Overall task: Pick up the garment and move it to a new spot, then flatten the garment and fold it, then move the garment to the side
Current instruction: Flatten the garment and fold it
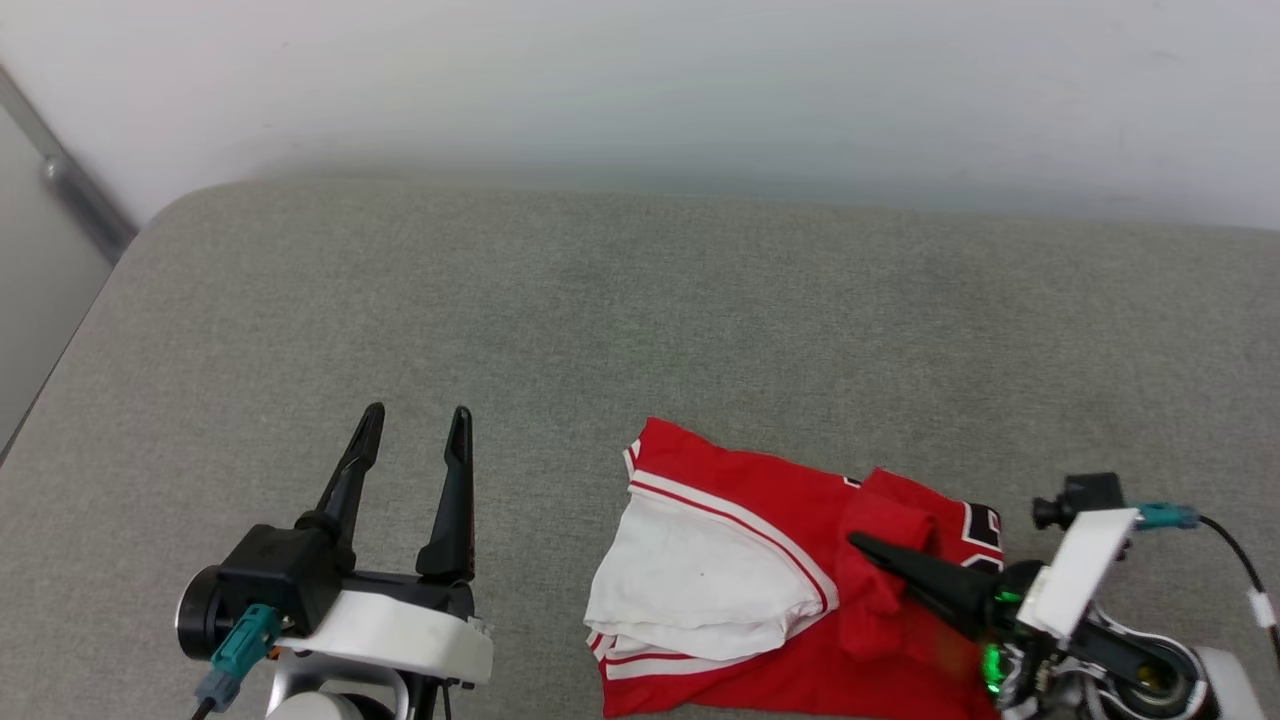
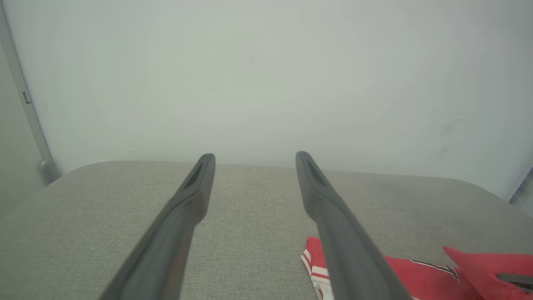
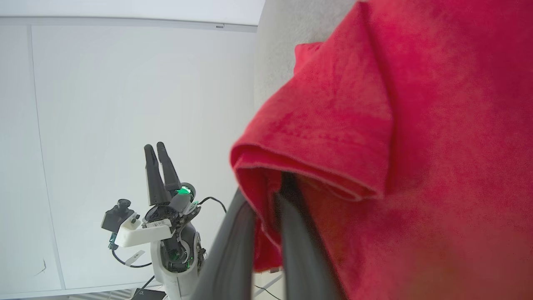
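red thin cloth is what my right pincer (image 1: 862, 545) pinches. its two dark fingers (image 3: 231, 254) lie pressed together with a strip of the garment (image 1: 760, 590) caught between them. a hemmed fold of the same red fabric drapes over their tips, so from the wrist i cannot see the tips themselves. from my head, this pincer comes in from the lower right and points left across the garment, with a bunched red ridge raised around it.

the garment lies on the grey woven cushion (image 1: 640, 300), at the near edge, right of the middle. it is crumpled and partly doubled over. a white panel edged with red-and-white striped trim lies uppermost on its left half, and red cloth spreads under it and to its right. a bit of a black, white-outlined numeral shows at the far right, just beside my right wrist.

my left pincer (image 1: 418, 412) is spread wide and empty. it stands over bare cushion at the lower left, fingers pointing away from me toward the pale wall (image 1: 700, 80), well apart from the garment. from the left wrist, the garment's striped corner shows low down, partly behind the right-hand finger, with more red cloth running off toward the lower right edge.
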